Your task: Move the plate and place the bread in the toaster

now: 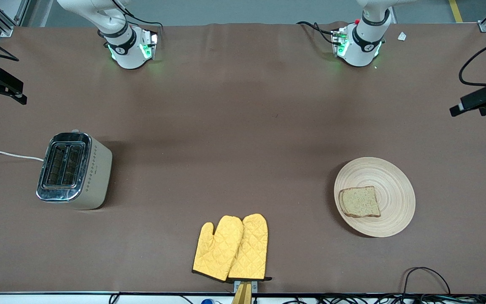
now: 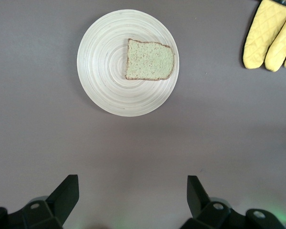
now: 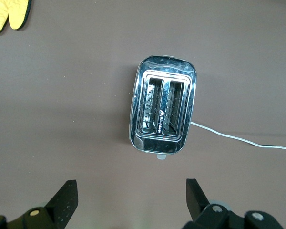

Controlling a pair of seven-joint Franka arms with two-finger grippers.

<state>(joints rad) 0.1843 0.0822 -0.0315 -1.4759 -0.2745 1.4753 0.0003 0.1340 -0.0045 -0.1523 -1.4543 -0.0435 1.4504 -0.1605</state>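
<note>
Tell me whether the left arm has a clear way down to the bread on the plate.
Probably yes. The left gripper hangs open above bare table, and the bread lies flat and uncovered on the plate toward the left arm's end. Nothing stands between them; the oven mitts lie well aside.

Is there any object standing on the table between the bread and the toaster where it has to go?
Nothing stands directly between them. The bread lies on the plate toward the left arm's end; the toaster stands toward the right arm's end, slots empty. The yellow oven mitts lie nearer the front camera than that path. Both the left gripper and right gripper are open.
</note>
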